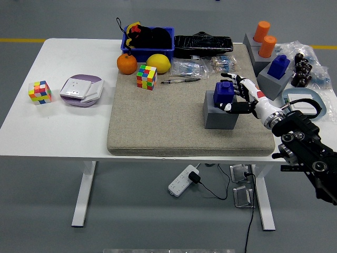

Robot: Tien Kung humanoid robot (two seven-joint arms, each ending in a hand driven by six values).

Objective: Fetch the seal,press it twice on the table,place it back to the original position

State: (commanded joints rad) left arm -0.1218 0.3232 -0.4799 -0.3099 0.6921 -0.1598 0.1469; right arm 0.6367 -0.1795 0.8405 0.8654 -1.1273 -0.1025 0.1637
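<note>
- At the far left of the frame a small Rubik's cube (40, 91) sits on the white table (63, 129), with a lilac-and-white socket box (81, 89) just beside it.
- A beige mat (158, 121) covers the middle of the table.
- Along the mat's upper edge lie an orange (127, 64), a second Rubik's cube (147, 77), a lemon (158, 63) and a pen (180, 80).
- A blue bin (148, 41) holding dark things stands behind them at the top of the frame.
- Right of centre, the blue seal (224, 91) stands upright on its grey block (220, 115).
- The right hand (245, 97) reaches in from the lower right and sits just beside the seal's right side. Its fingers (229, 107) are loosely spread, gripping nothing, with the thumb tip near the block's top.
- In the upper right a grey stand (258, 55) carries two orange cylinders (265, 38), and another blue seal (278, 66) sits on a grey base.
</note>
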